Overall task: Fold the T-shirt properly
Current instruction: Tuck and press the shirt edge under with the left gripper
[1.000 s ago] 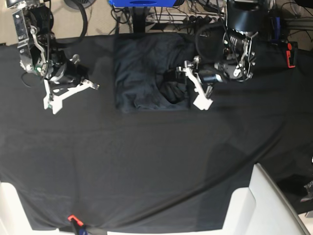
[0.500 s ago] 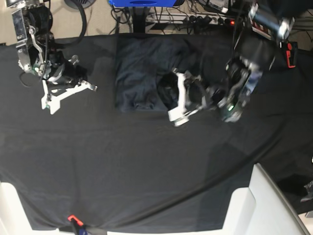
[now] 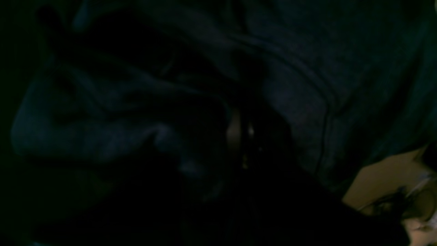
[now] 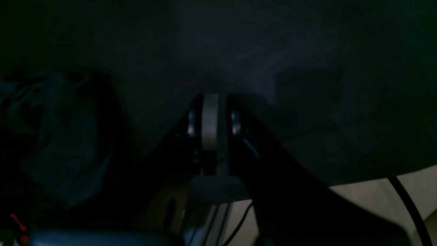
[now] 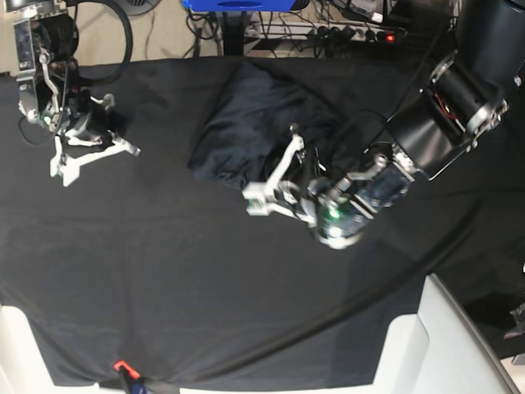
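Both wrist views are super dark. Base view shows the shirt (image 5: 262, 123) bunched at the table's (image 5: 164, 271) far middle, left gripper (image 5: 275, 176) clamped on its near edge. Right gripper (image 5: 90, 156) sits pinched closed, empty, off to the side.

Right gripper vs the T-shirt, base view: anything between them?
Nothing but bare black tablecloth between the right gripper and the T-shirt, as the base view shows.

Black tablecloth (image 5: 164, 271) covers table; T-shirt (image 5: 246, 123) lies crumpled on it.
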You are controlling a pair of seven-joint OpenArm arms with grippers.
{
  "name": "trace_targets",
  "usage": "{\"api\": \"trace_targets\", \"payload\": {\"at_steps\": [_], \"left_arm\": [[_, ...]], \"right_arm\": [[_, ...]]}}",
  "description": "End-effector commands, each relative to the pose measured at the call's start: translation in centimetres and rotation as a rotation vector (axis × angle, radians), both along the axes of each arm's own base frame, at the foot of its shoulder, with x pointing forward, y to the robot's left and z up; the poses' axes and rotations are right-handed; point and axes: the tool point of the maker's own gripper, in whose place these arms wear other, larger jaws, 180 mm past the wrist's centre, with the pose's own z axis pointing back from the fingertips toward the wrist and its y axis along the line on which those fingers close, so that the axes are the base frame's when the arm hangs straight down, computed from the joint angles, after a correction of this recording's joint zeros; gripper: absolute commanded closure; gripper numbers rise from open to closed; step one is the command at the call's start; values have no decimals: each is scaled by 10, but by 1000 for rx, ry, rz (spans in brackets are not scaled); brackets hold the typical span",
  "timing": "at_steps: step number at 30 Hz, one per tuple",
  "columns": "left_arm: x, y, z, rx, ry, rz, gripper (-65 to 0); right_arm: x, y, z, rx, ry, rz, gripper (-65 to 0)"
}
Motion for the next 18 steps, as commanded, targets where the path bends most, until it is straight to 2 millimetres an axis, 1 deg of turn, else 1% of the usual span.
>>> {"api": "trace_targets", "payload": {"at_steps": [1,3,5,6,9,12,14,16,18], "left_arm": [[13,0,10,13,-44,-36,0],[17,2,11,46,-82,-80,0],[23,0,13,71,-137,-124,0],[26,-11,16,62,-174,-158,0],[35,-18,17,85,-251,-211,0],[42,-35,20,75,-308,-256,0],[43,-48,23,49,-331,-275,0],[46,-61,27,29,-366,-303,0],[50,-73,30,23,-408,-335,0]], "right_arm": [[8,-7,6,-8,-27,-9,-44],[11,-8,7,-7,-32,-17,-44],[15,-8,9,-7,-41,-17,-44],[16,-8,9,-7,-45,-17,-44],[21,-7,12,-6,-55,-17,-44],[23,-8,11,-7,-52,-22,-44],[21,-10,5,-9,-34,-27,-44],[18,-14,1,-12,-19,-39,-44],[16,-23,-1,-17,-14,-69,-44]]}}
